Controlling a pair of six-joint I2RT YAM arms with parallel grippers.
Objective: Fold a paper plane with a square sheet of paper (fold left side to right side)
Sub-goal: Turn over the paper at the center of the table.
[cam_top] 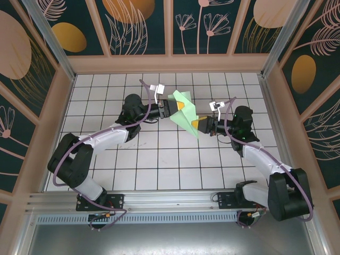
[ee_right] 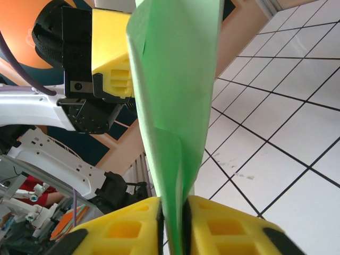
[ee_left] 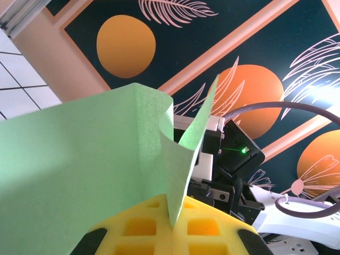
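Note:
The pale green sheet of paper (cam_top: 186,112), folded into layers with creases, hangs in the air above the middle of the tiled table. My left gripper (cam_top: 179,108) is shut on its upper left part, and in the left wrist view a folded flap of the paper (ee_left: 101,159) stands pinched between the yellow pads of that gripper (ee_left: 175,227). My right gripper (cam_top: 200,125) holds the lower right end. Seen from the right wrist, the paper (ee_right: 175,79) runs as a narrow band down into the right gripper (ee_right: 174,229), whose pads close on it.
White tiled floor (cam_top: 159,164) lies below the paper. Patterned walls with wooden frames (cam_top: 170,62) enclose the back and sides. Both arm bases sit on the metal rail (cam_top: 170,204) at the near edge. The left gripper's yellow finger (ee_right: 111,53) shows in front of the paper.

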